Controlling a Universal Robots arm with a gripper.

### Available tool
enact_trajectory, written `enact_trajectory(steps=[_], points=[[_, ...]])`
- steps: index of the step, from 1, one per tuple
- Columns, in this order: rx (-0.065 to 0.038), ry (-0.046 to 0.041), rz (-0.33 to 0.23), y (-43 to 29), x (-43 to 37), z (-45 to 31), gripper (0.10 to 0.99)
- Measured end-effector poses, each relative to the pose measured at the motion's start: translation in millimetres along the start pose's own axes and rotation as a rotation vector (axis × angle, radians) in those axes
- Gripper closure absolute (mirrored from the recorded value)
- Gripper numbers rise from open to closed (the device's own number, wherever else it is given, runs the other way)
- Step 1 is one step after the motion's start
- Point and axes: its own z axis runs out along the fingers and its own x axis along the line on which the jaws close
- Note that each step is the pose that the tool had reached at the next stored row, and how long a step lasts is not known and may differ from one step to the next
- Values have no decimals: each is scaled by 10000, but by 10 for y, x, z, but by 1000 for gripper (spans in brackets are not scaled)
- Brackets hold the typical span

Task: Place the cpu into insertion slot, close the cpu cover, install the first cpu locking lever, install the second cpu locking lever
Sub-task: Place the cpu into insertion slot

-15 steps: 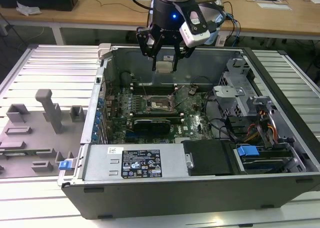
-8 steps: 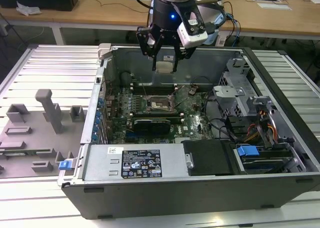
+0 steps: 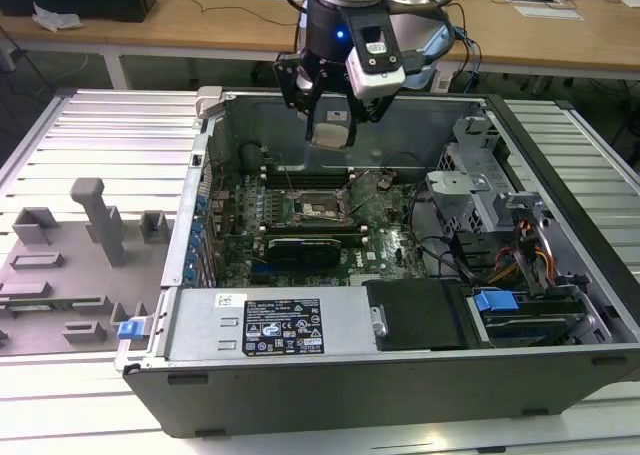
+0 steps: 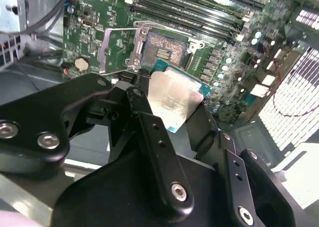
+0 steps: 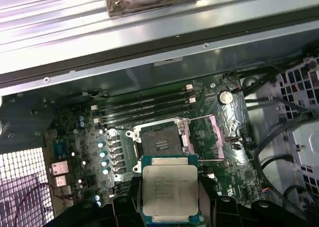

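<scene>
Gripper (image 3: 331, 125) clamped on the cpu (image 5: 169, 192), hanging above the open slot (image 5: 162, 142) near mid-board (image 5: 75, 137), cover (image 4: 106, 50) flipped open beside it, cpu not seated.

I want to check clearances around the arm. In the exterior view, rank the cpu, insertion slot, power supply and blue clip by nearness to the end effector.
1. cpu: clamped in the end effector, up by the case's far wall.
2. insertion slot: on the green board inside the case.
3. power supply: along the case's near edge.
4. blue clip: at the case's near corner, on the exterior view's left.
</scene>
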Motion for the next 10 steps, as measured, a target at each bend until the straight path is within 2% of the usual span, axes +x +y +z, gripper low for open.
enact_trajectory(steps=[2,10], points=[[-11,-43,473,0,0,6,545],[-24,-127,1400,-1,0,13,545]])
